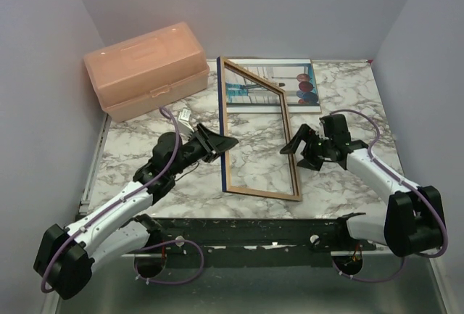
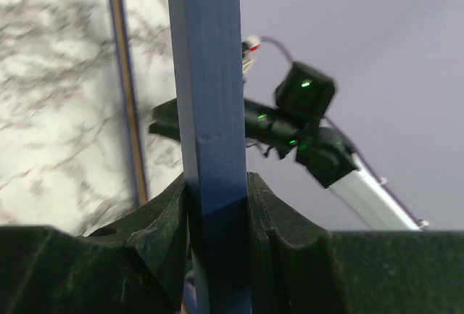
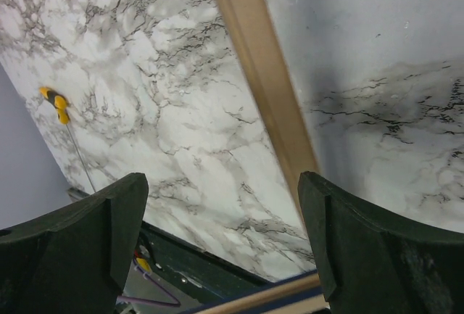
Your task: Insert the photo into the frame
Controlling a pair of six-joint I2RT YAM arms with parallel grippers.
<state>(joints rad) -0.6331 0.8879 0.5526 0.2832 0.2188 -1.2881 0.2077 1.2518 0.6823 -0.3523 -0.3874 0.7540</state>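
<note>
The left gripper is clenched on the left rail of the frame. In the left wrist view, its fingers press on both sides of the navy blue edge. The frame stands tilted on the marble tabletop, its light wood face toward the right arm and the marble showing through its opening. The right gripper is released, its jaws spread wide just beside the frame's right rail. In the right wrist view, that wooden rail runs between the fingers without touching them. The photo lies flat at the back of the tabletop, partly behind the frame's top corner. A peach plastic box sits at the back left.
</note>
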